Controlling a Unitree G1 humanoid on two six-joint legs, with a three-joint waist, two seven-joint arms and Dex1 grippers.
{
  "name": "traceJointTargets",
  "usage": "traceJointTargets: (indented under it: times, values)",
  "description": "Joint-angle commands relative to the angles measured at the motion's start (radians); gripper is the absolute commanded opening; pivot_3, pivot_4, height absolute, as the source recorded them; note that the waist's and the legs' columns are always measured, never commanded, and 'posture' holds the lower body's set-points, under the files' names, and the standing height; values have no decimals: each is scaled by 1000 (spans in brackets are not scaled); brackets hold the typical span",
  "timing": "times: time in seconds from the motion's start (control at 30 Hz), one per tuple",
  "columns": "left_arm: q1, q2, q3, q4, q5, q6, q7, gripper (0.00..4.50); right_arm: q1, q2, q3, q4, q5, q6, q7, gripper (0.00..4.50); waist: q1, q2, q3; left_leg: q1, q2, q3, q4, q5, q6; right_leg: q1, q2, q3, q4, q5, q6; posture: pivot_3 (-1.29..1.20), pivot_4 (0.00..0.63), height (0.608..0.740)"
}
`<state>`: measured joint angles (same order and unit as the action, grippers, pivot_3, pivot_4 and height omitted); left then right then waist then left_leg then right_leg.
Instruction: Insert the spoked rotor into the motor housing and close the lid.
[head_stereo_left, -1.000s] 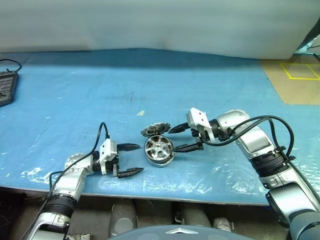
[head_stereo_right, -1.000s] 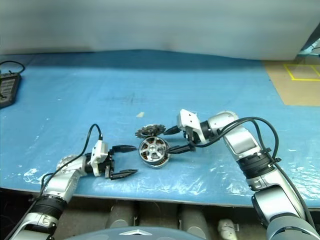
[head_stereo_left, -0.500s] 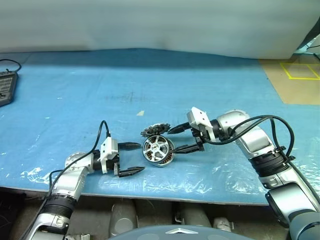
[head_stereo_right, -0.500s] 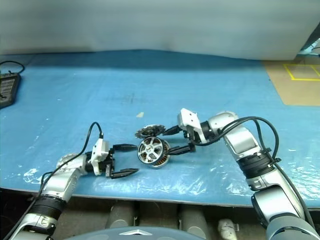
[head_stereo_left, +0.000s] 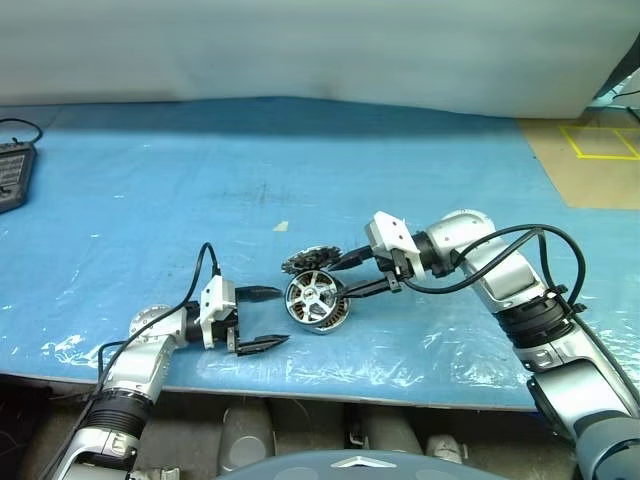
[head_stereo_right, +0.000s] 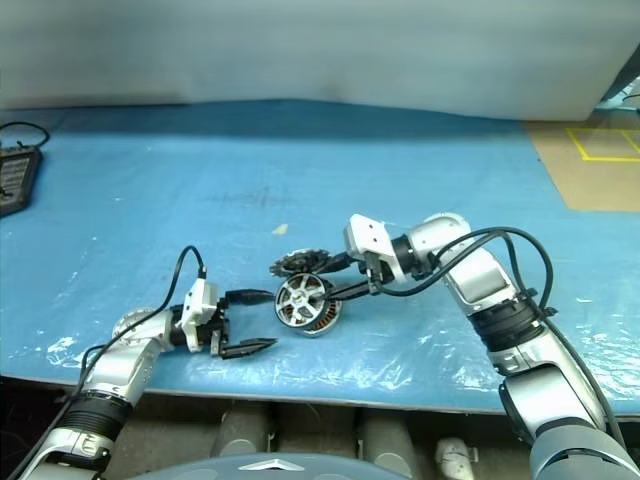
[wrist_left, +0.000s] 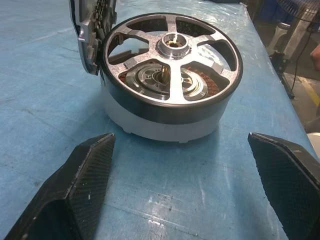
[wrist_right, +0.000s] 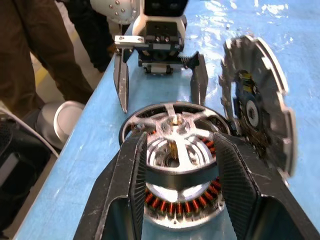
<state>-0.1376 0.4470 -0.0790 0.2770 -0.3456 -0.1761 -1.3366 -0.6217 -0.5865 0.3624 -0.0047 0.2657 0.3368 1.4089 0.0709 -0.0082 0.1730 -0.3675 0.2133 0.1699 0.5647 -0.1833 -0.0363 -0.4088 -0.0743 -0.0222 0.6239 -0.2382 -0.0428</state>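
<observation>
Silver-grey arms w/ black cables, white wrist blocks, black ribbed cuffs, black carbon-weave jaws.

Left gripper (head_stereo_left: 262, 318) sits low with its fingers spread wide, pointing right. Right gripper (head_stereo_left: 341, 277) reaches in from the right (angled down a bit), fingers partly closed.

Surface (head_stereo_left: 150, 180) was covered in a blue sheet, with a small pale scrap (head_stereo_left: 282, 226) lying mid-sheet. Dark device (head_stereo_left: 12, 175) with a cable sat at the far left edge. Yellow tape square (head_stereo_left: 602, 142) marked the brown patch of tabletop at the back right corner.
</observation>
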Motion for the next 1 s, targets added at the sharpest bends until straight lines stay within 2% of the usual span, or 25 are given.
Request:
traceJointTargets:
  times: [0.03, 0.43, 0.93, 1.0]
  values:
    - [1, 2, -3, -11, -6, -10, -2, 4500, -38, 19, 4, -10, 15, -11, 28, 2072, 0, 0, 0, 0, 0, 0, 0, 0, 0, 0, 0, 0, 0, 0, 0, 0, 150, 740]
    - [14, -16, -8, -10, 4, -24, 9, 4500, -53, 112, 73, 46, -38, -11, 18, 2072, 0, 0, 0, 0, 0, 0, 0, 0, 0, 0, 0, 0, 0, 0, 0, 0, 150, 740]
    - [18, -24, -8, 24, 9, -61, 13, 4500, -72, 141, 88, 123, -114, -39, -11, 2072, -1, 0, 0, 0, 0, 0, 0, 0, 0, 0, 0, 0, 1, 0, 0, 0, 150, 740]
    - [16, -25, -8, 34, 10, -68, 12, 4500, -75, 143, 88, 126, -115, -38, -11, 1704, -1, 0, 0, 0, 0, 0, 0, 0, 0, 0, 0, 0, 1, 0, 0, 0, 150, 740]
